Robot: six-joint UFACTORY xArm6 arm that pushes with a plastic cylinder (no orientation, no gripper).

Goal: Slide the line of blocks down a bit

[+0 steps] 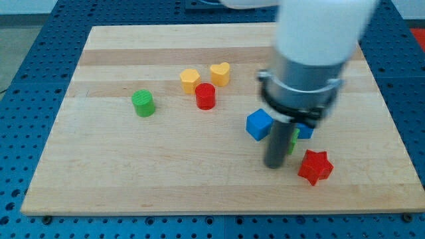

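Wooden tabletop (pixel 133 179) is seen resting on a blue perforated base (pixel 20 40) that frames it on all sides.

The arm's white and grey body (pixel 312 46) fills the far right and is cut off at the view's top. No jaws are fitted; the arm ends in a dark rod, and my tip (pixel 273 166) is set down on the tabletop.

Blocks grouped close around my tip: a blue cube (pixel 259 124) just to its far left, a red star (pixel 314 166) just to its right. A second blue block (pixel 305 130) and a green block (pixel 293 141) are mostly hidden behind the rod; their shapes cannot be made out.

Further left: a red cylinder (pixel 206 96), with a yellow heart-like block (pixel 190 80) and a yellow hexagonal block just beyond it. A green cylinder (pixel 143 103) is noted well apart, farthest left.
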